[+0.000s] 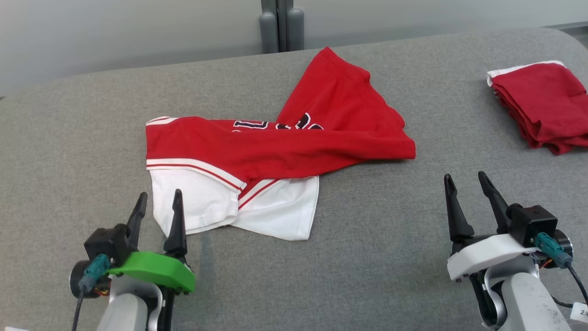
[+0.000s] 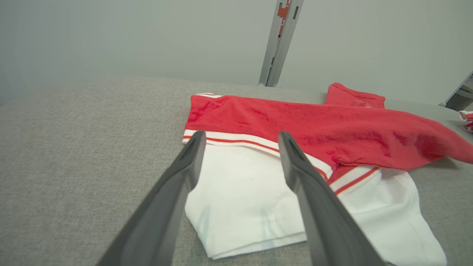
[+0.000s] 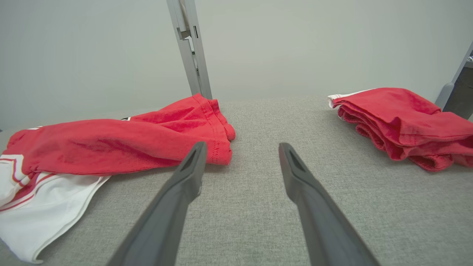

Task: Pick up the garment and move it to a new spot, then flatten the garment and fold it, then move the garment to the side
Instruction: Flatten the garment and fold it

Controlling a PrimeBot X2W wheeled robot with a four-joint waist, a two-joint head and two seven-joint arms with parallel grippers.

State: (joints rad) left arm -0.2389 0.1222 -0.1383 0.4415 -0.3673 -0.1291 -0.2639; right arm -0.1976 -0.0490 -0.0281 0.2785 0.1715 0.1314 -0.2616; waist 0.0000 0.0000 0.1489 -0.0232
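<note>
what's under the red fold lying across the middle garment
From beneath the red fold, white fabric with red stripes sticks out toward the robot, resting on the grey table. Behind the fold, dark lettering peeks out. How far either runs beneath is covered.

Grey woven-fabric tabletop with rounded corners [image 1: 367, 276] is spanning the foreground. Plain pale grey wall [image 1: 115, 32] is sitting behind it, with a grey metal upright post [image 1: 281, 23] standing at the far edge.
</note>
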